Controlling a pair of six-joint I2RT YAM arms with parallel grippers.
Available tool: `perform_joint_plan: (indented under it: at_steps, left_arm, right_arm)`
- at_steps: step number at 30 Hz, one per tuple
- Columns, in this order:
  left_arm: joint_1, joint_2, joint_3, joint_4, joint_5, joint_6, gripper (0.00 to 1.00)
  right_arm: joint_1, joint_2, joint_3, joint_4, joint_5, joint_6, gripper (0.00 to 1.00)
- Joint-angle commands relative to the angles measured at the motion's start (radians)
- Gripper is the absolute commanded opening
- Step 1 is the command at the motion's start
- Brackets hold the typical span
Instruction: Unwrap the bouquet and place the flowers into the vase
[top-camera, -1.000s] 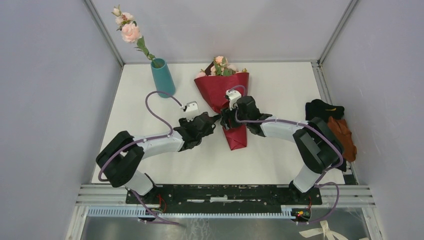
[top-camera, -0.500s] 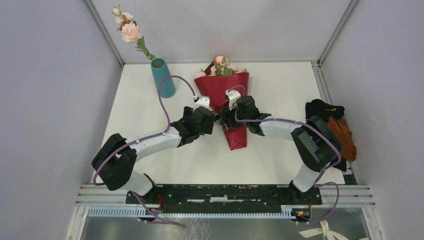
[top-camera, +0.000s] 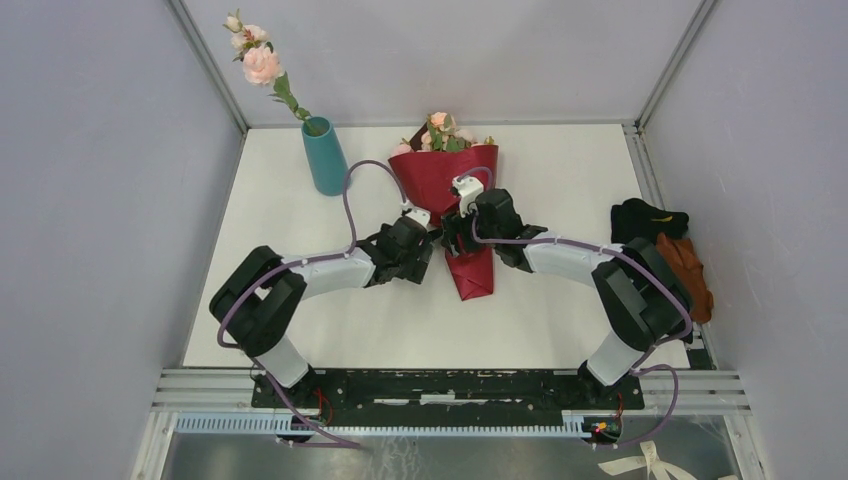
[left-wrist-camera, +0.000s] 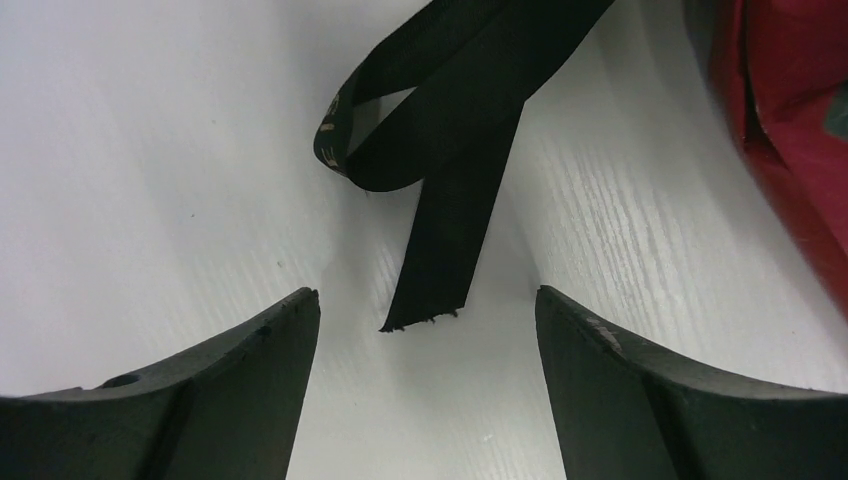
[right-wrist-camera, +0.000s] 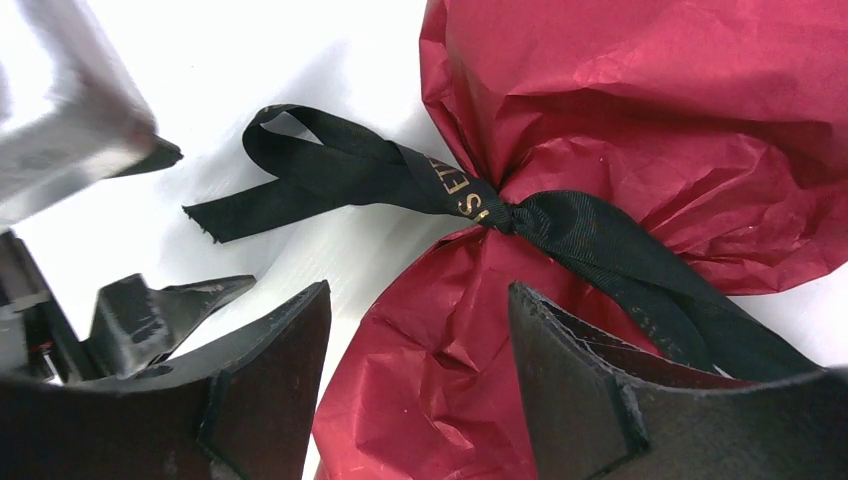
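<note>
The bouquet lies mid-table, a maroon paper cone tied with a black ribbon knotted at the neck. Pink roses poke out of its far end. The teal vase stands at the back left and holds one pink flower. My left gripper is open just left of the cone, low over the table, with the ribbon's loose frayed end just ahead of its fingertips. My right gripper is open over the cone's narrow part below the knot, with crumpled paper between its fingers.
A black-and-orange cloth pile lies at the table's right edge. Grey walls and metal frame posts close in the back and both sides. The left arm's purple cable loops up between the vase and the bouquet.
My left gripper has turned and lowered slightly by the ribbon's loose end beside the cone. The right gripper has stayed over the bouquet's neck.
</note>
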Motion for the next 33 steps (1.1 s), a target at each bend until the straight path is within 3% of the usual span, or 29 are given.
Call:
perform_joint_plan:
  at_steps: [1, 5, 9, 23, 26, 33]
  left_arm:
    - [0.008, 0.027, 0.023, 0.036, 0.022, 0.049, 0.85]
    - [0.012, 0.056, 0.034, 0.035, 0.037, 0.047, 0.79]
    - [0.014, 0.087, 0.041, 0.032, 0.058, 0.043, 0.67]
    - [0.016, 0.127, 0.053, -0.001, 0.103, 0.029, 0.21]
    - [0.02, 0.135, 0.056, -0.009, 0.115, 0.03, 0.05]
    - [0.02, 0.124, 0.055, -0.007, 0.127, 0.022, 0.02]
  right_arm:
    - [-0.001, -0.043, 0.013, 0.009, 0.022, -0.023, 0.71]
    - [-0.001, -0.039, 0.013, 0.014, 0.02, -0.022, 0.71]
    - [-0.003, -0.034, 0.007, 0.016, 0.027, -0.022, 0.71]
    - [-0.003, -0.043, -0.01, 0.018, 0.044, -0.021, 0.71]
    - [-0.003, -0.047, -0.013, 0.019, 0.046, -0.021, 0.71]
    - [-0.004, -0.049, -0.023, 0.022, 0.051, -0.02, 0.71]
